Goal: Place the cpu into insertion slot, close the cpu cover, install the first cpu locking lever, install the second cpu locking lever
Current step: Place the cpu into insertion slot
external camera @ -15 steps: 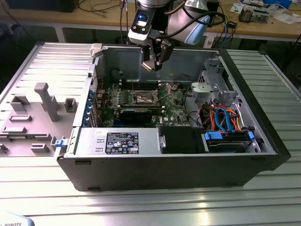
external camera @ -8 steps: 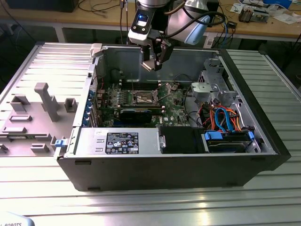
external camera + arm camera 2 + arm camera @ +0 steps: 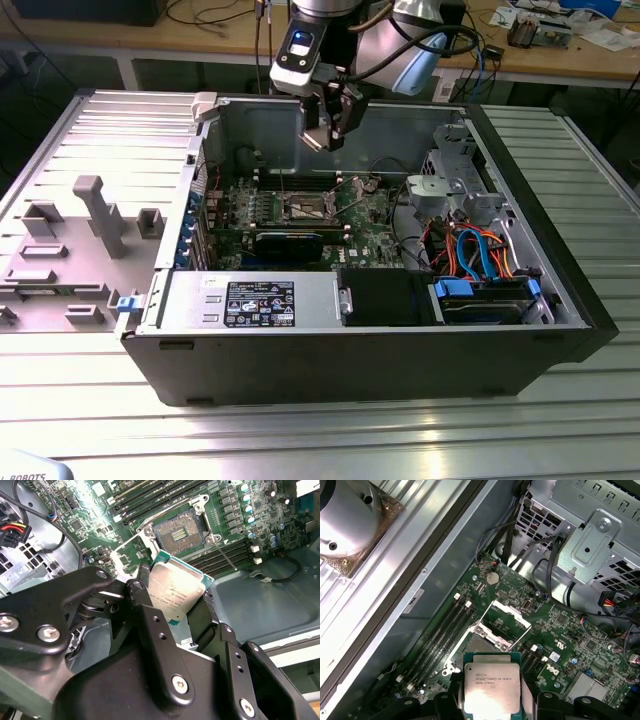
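Note:
The cpu (image 3: 177, 589), a flat square chip with a dull silver top and a green edge, is pinched between my black fingers (image 3: 141, 592) in both wrist views. My gripper (image 3: 328, 130) hangs above the open computer case, shut on the cpu (image 3: 491, 685). Below it the insertion slot (image 3: 181, 530) lies open on the green motherboard, its dark contact field bare. The cpu cover (image 3: 506, 617), a thin silvery frame, stands swung up off the insertion slot (image 3: 479, 642). A thin locking lever (image 3: 225, 557) sticks out beside the socket. The cpu is apart from the slot, well above it.
Long memory slots (image 3: 150, 495) run beside the socket. A silver drive cage (image 3: 455, 185) with orange and blue cables (image 3: 475, 250) fills the exterior view's right of the case. The power supply (image 3: 255, 300) sits along the front wall. A grey fixture plate (image 3: 70, 250) lies outside on the exterior view's left.

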### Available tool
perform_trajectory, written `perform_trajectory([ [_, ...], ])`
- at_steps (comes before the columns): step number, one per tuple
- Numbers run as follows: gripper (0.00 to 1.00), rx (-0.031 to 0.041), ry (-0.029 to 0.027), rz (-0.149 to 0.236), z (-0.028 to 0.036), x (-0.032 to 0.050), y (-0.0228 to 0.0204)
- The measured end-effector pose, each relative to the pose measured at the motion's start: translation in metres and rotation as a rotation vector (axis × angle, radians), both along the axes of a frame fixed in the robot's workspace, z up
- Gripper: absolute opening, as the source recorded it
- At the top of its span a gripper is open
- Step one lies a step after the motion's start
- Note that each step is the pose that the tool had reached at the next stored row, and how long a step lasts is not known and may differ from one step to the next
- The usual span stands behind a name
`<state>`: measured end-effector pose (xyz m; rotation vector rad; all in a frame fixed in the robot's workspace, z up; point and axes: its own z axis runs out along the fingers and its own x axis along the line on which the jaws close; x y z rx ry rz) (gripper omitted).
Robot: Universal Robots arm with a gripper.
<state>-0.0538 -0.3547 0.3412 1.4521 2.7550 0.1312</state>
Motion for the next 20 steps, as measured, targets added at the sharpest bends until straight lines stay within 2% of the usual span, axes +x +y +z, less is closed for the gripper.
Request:
perform_trajectory([
  [16,0.54,-0.0005,0.0000,-0.060,-0.0007,-0.0001,0.0001],
  [20,0.54,-0.0005,0.0000,-0.108,-0.0021,-0.0005,0.0000],
])
